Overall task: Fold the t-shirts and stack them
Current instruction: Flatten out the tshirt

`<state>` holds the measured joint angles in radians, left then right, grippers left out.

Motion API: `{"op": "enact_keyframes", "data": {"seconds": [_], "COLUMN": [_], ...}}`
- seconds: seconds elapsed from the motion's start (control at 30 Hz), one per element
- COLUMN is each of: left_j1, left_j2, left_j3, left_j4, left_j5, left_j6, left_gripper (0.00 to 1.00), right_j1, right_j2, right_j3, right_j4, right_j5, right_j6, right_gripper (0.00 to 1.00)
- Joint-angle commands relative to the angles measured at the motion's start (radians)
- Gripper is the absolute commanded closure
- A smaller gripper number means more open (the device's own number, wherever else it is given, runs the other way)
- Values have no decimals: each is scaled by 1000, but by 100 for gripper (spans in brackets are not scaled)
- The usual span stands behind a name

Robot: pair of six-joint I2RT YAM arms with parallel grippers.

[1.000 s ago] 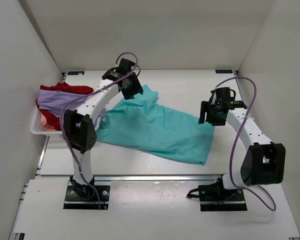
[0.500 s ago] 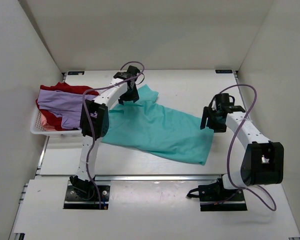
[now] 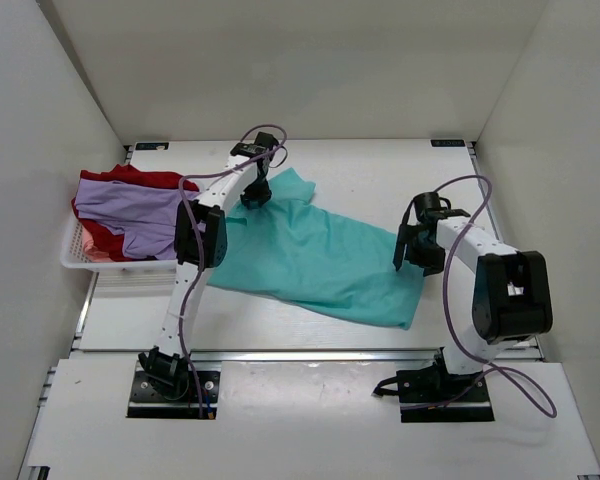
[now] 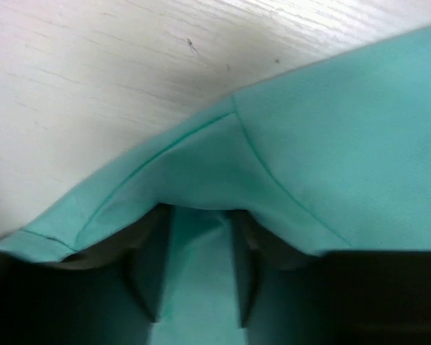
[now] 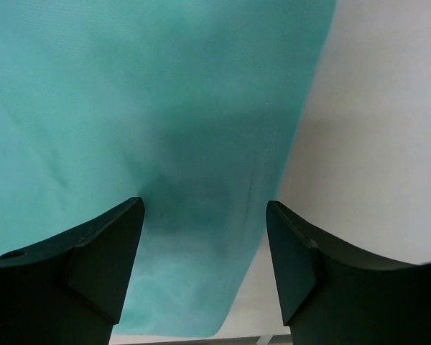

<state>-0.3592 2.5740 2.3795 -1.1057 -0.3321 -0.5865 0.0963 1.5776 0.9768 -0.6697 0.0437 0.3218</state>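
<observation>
A teal t-shirt (image 3: 310,255) lies spread across the middle of the table. My left gripper (image 3: 257,192) is down on its far left sleeve. In the left wrist view the left gripper (image 4: 199,224) has its jaws apart with teal cloth between them, and a hemmed fold (image 4: 201,165) drapes over the fingertips. My right gripper (image 3: 410,252) hangs low over the shirt's right edge. In the right wrist view the right gripper (image 5: 205,237) is open, with the shirt's hem (image 5: 262,180) between the dark fingers (image 5: 104,251). A lavender t-shirt (image 3: 130,205) lies on a red t-shirt (image 3: 145,178) at the left.
A white lattice basket (image 3: 78,258) at the table's left edge holds the lavender and red shirts. White walls close in the left, back and right sides. Bare tabletop (image 3: 380,175) shows behind the teal shirt and in front of it (image 3: 280,325).
Both arms have reached forward and lowered their grippers onto the teal shirt, the left at the far sleeve, the right at the right edge. The shirt has not moved.
</observation>
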Motion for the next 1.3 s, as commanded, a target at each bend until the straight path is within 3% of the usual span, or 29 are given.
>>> {"op": "enact_keyframes", "data": {"seconds": [0.0,0.03,0.07,0.13,0.2,0.47,0.77,0.9,1.0,1.1,1.13,1.17,1.27], "left_j1": [-21,-23,-23,-27,-18,-11,-17,-21,-21,-32,-46,-55,-95], "left_j2": [-9,-14,-18,-31,-38,-291,-687,-822,-870,-867,-859,-841,-717], "left_j3": [26,12,1,0,-6,-37,-368,-410,-480,-560,-574,-569,-492], "left_j4": [-49,-42,-42,-51,-57,-48,1,-3,16,50,73,87,104], "left_j5": [-7,5,17,21,18,22,27,41,65,97,96,87,83], "left_j6": [28,39,48,53,63,48,53,59,74,86,79,85,106], "left_gripper": [56,70,85,100,100,100,100,100,100,100,95,83,66], "right_j1": [-12,-17,-18,-20,-21,-10,-70,-89,-167,-164,-155,-138,-133], "right_j2": [42,57,76,93,114,-46,-358,-451,-573,-585,-579,-574,-561], "right_j3": [39,51,56,68,82,128,57,66,4,-59,-70,-73,-93], "right_j4": [7,10,10,16,22,16,-14,-60,-31,-19,-18,-18,15], "right_j5": [42,32,7,-8,-25,-8,-62,-47,-109,-131,-122,-119,-129], "right_j6": [29,33,27,19,13,-20,-50,-56,-55,-69,-66,-61,-38], "right_gripper": [33,34,42,57,100,100,100,100,100,100,100,100,100]}}
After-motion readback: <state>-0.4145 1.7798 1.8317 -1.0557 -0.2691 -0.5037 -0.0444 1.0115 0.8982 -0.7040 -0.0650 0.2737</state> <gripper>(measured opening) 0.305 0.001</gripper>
